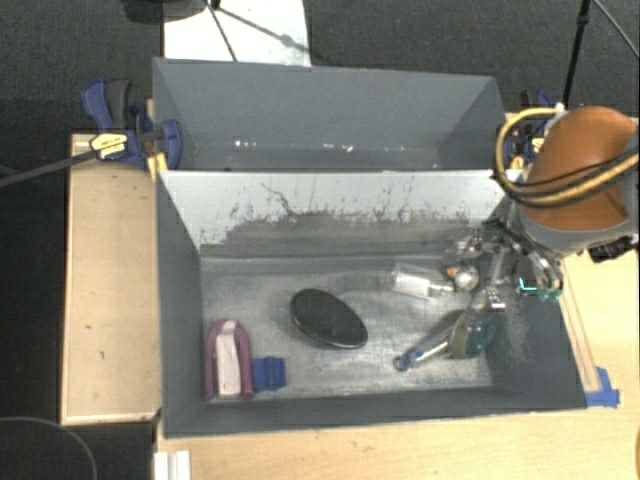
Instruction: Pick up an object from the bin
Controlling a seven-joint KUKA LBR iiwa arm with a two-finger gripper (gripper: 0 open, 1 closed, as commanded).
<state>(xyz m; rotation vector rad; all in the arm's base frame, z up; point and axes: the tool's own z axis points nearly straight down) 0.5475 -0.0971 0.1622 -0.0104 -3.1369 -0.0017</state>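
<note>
Five small things lie on the scuffed grey metal floor of the bin. At the right side the gripper hangs just above the broad teal end of a slender tool with a blue tip; whether it is spread or closed cannot be told. Near it lies a small clear bottle. Mid-floor rests a flat black oval disc. At front left, a purple-and-white pack sits just beside a blue block.

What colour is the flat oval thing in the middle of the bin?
Black. The oval shows best in the camera view.
</note>
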